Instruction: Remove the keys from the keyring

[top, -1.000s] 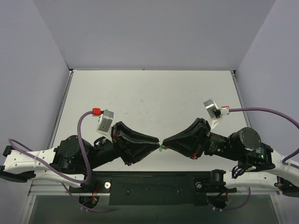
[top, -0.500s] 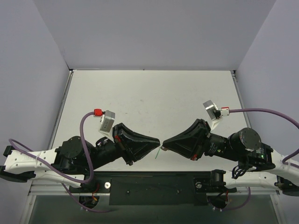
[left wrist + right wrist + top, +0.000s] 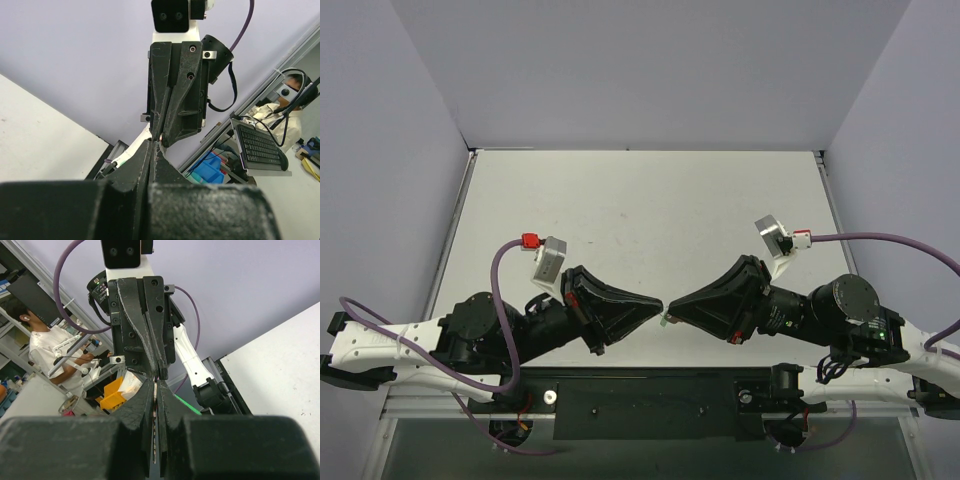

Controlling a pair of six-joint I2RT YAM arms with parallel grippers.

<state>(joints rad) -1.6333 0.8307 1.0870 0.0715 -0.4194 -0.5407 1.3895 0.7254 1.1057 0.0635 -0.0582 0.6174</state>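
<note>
Left gripper (image 3: 657, 303) is pressed together; right gripper (image 3: 671, 311), tip nearly touching it, pinches the key, with the green keyring (image 3: 663, 320) hanging at the tips. Whether key and keyring are still joined is not discernible, but removal looks unfinished.

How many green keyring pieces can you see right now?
1. The green keyring sits right where the tips of the left gripper and right gripper meet. Another could be hidden between the fingers.

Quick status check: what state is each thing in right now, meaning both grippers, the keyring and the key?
left gripper: jaws shut, aloft, tip to tip with the right one.
right gripper: jaws shut, aloft.
keyring: lifted, hanging just under the meeting tips; cannot tell whether the left jaws pinch it.
key: pinched in the right gripper.
</note>
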